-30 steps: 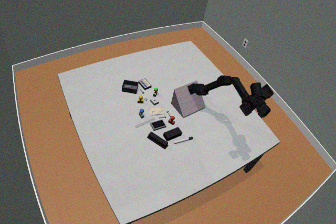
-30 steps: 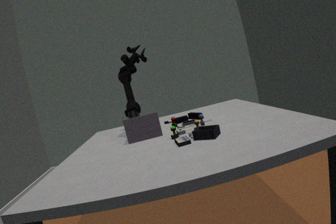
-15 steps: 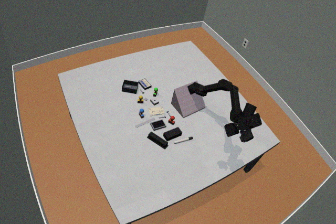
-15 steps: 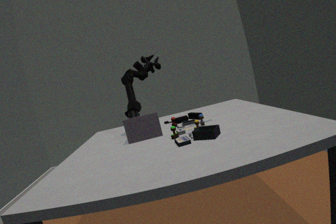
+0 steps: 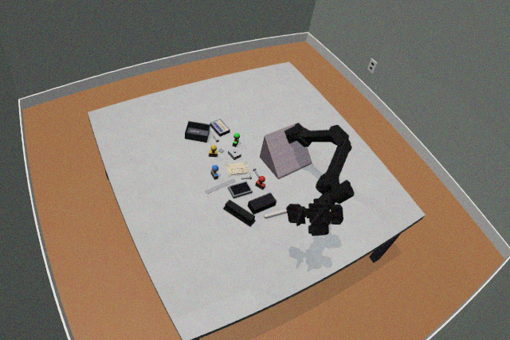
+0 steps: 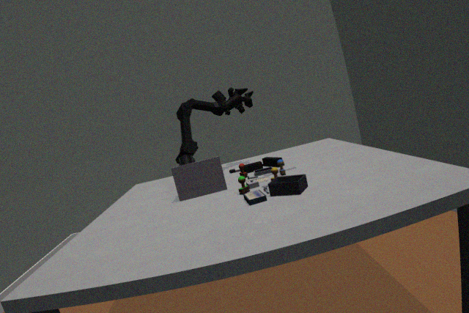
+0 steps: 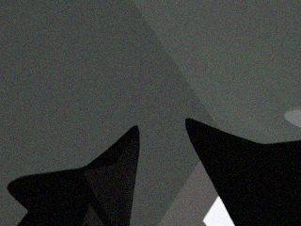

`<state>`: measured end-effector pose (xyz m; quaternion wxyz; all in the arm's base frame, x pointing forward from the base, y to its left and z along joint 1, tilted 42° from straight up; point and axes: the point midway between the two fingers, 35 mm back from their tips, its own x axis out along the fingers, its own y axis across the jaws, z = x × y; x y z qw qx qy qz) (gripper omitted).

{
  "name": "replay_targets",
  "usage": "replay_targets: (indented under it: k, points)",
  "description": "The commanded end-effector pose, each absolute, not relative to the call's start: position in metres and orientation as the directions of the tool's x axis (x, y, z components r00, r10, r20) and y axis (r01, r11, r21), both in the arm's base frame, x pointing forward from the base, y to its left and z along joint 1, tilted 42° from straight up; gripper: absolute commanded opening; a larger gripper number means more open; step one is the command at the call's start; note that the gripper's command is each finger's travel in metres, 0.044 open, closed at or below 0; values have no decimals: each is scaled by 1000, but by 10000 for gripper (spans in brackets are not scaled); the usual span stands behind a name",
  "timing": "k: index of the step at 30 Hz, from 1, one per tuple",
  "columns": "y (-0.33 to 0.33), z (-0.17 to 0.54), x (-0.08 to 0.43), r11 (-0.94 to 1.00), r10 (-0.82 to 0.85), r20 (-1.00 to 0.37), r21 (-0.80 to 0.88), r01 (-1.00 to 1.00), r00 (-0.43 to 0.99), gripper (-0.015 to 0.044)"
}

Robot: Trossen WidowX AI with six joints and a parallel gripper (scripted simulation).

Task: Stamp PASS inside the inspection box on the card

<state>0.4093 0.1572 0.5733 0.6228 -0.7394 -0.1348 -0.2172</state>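
Note:
My gripper (image 6: 249, 91) (image 7: 162, 126) is open and empty, high above the table. Four knobbed stamps stand on the table: green (image 5: 236, 138) (image 6: 242, 184), yellow (image 5: 213, 150) (image 6: 274, 172), blue (image 5: 214, 171) (image 6: 281, 166) and red (image 5: 260, 181) (image 6: 242, 168). Which one is PASS cannot be read. A cream card (image 5: 237, 169) lies among them; its box and print are too small to tell. A dark pad in a grey case (image 5: 240, 189) lies beside the card. The wrist view shows only walls and bright patches between and beyond the fingers.
A large grey-pink wedge (image 5: 284, 153) (image 6: 198, 179) stands under the arm's base, beside the stamps. A black open tray (image 5: 198, 137) (image 6: 287, 186), a labelled flat box (image 5: 220, 127) (image 6: 255, 196), two black blocks (image 5: 262, 203) (image 5: 239, 212), a white marker (image 5: 275, 213) and a ruler (image 5: 220, 185) lie around.

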Motion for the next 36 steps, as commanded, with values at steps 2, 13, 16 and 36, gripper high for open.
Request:
replay_targets:
  k: [2,13,16,36]
  points:
    - [139,513,463,-232,-58,350,-915,329,935,224]
    - [62,391,533,-204,-111,40,-979,16,993,224]
    - [34,345,545,-175,-132,-86,-979,-108,988,224]
    - [-149,52,464,453,-122,-838,-525,-721,532,224]
